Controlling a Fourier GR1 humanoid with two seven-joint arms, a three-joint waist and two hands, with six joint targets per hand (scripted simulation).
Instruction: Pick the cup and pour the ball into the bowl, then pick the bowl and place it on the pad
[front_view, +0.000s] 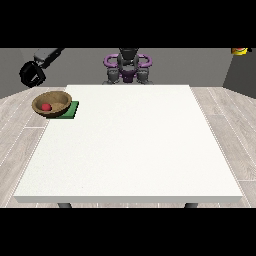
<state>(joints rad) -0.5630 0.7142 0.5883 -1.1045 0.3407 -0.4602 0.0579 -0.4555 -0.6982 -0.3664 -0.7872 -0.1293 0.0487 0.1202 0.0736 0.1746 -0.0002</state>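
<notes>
- The white table (130, 145) lies nearest the camera; its near edge is seen at the bottom of the front view, with two dark legs below it.
- The wooden bowl (51, 103) is found at the table's far corner on the view's left, overhanging the table edge and resting partly on the green pad (70, 111).
- A red ball (46, 107) is seen inside the bowl, so the pour is judged done.
- A yellow-and-red object, likely the cup, is partly seen at the view's top right corner.
- The hand at the view's left (32, 73) is raised off the table, above and behind the bowl, apart from it; whether its fingers are curled or straight cannot be told.
- The other hand is not seen; the robot (128, 65) is small at the far edge.
- Handling, as judged: the bowl is taken to be stiff, light and smooth, with the ball free to roll if tilted.
- A hold on the rim is advised, with the bowl kept level.
- The placement is judged nearly complete, though the bowl sits off-centre on the pad.
</notes>
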